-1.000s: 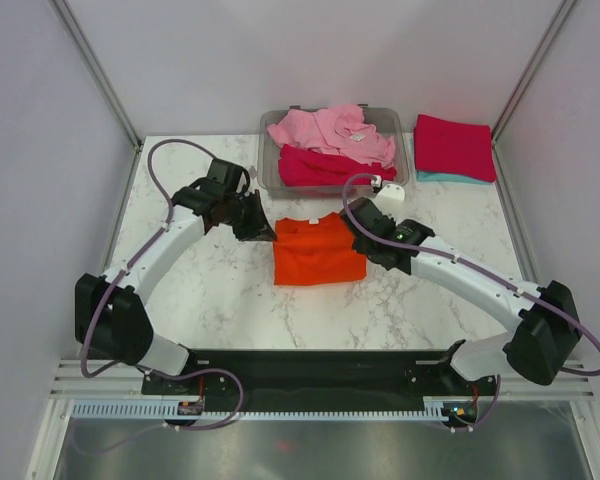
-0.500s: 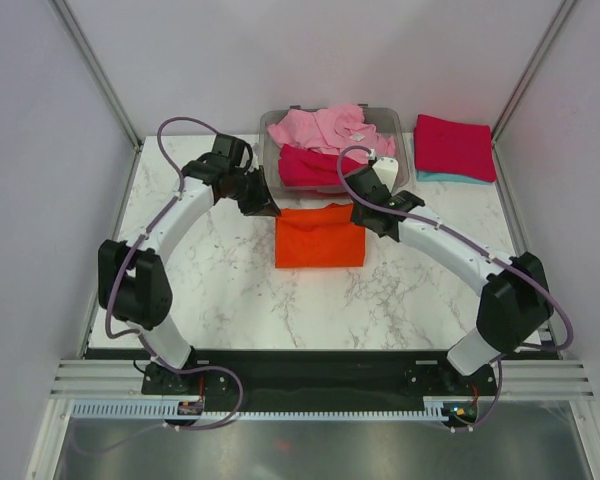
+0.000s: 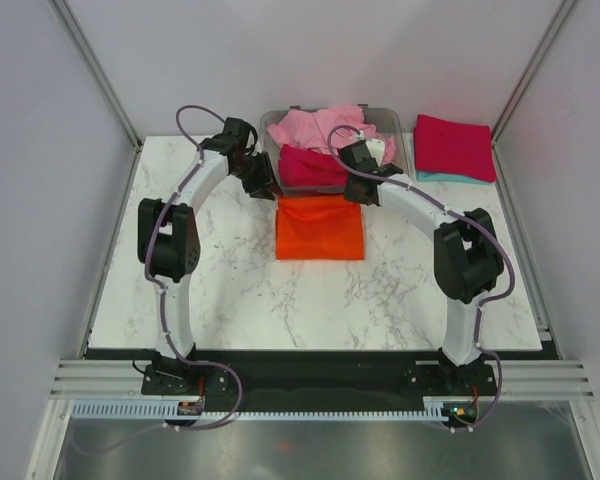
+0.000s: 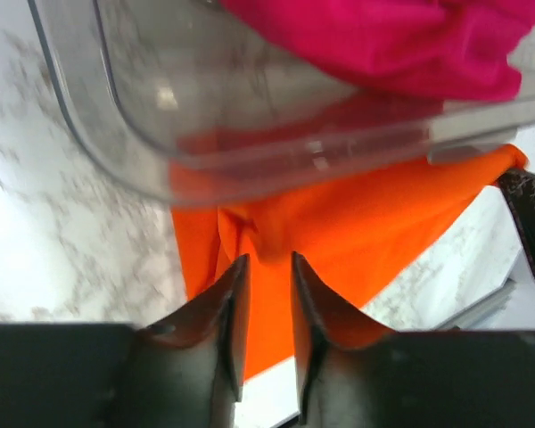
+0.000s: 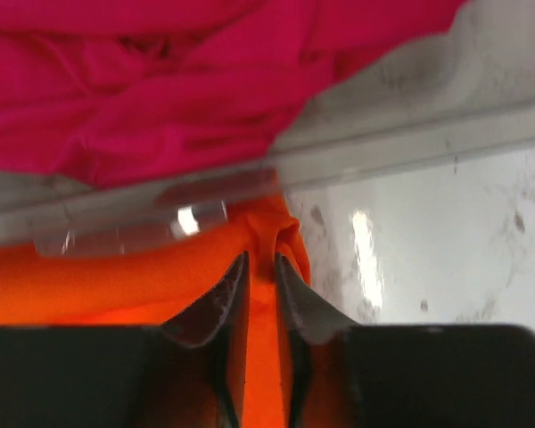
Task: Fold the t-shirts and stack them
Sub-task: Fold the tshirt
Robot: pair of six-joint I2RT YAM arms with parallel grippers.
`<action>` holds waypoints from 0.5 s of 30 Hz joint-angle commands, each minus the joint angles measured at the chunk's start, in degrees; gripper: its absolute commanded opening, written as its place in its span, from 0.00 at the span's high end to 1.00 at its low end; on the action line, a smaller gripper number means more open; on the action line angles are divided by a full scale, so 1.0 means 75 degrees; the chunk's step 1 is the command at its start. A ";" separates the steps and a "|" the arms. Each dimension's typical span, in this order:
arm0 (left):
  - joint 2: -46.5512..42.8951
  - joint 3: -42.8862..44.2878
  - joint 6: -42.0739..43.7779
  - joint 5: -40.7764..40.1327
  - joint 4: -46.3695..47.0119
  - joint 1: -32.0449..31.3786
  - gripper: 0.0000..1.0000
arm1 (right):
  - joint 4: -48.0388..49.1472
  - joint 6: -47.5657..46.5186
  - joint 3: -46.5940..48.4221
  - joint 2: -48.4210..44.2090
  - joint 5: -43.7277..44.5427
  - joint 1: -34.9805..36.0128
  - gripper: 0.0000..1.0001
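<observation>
A see-through grey plastic bin (image 3: 404,165) stands at the far edge of a white, grey-veined marble tabletop (image 3: 230,290), near its middle, with plain pale walls (image 3: 310,50) behind and to both sides, slanting aluminium posts (image 3: 98,68) at the far corners, and a slotted white cable duct (image 3: 310,410) along the near side.

A single t-shirt (image 3: 320,228) lies flat mid-counter (image 3: 230,280), its far edge against the near wall of the bin (image 3: 402,150). Loose t-shirts (image 3: 315,128) are heaped in the bin. A folded stack (image 3: 455,148) sits just right of it. The left hand (image 3: 263,185) and right hand (image 3: 358,190) are at the single t-shirt's far corners.
</observation>
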 commanded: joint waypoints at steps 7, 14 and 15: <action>0.1473 0.3454 0.0483 -0.0055 -0.1632 0.0380 0.46 | -0.0476 -0.0890 0.2743 0.0932 -0.0460 -0.0675 0.25; -0.1005 0.2088 0.0682 -0.0839 -0.1551 0.0160 0.50 | 0.0155 -0.0974 0.0827 -0.0999 -0.1477 -0.0723 0.26; -0.1326 0.1215 0.0706 -0.0887 -0.1168 0.0031 0.50 | 0.0690 -0.0718 -0.0176 -0.1617 -0.2200 -0.0653 0.33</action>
